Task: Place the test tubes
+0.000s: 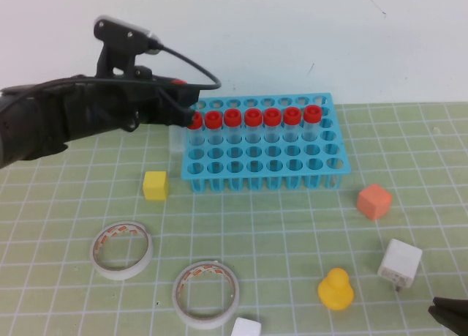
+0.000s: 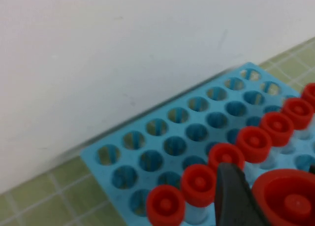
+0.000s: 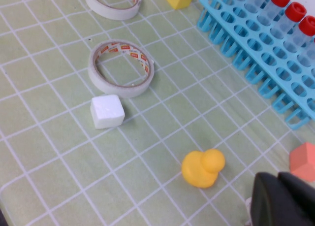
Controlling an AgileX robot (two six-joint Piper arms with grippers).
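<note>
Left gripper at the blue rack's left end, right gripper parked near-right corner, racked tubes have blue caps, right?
No: the high view shows red caps on the racked tubes. Left gripper at the blue rack's left end, right gripper parked near-right: both correct.

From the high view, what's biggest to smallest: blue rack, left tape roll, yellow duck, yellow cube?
Blue rack
left tape roll
yellow duck (nearer camera, unsure)
yellow cube
Left end effector holds a test tube at rack's left end; right end effector shut, bottom right.
</note>
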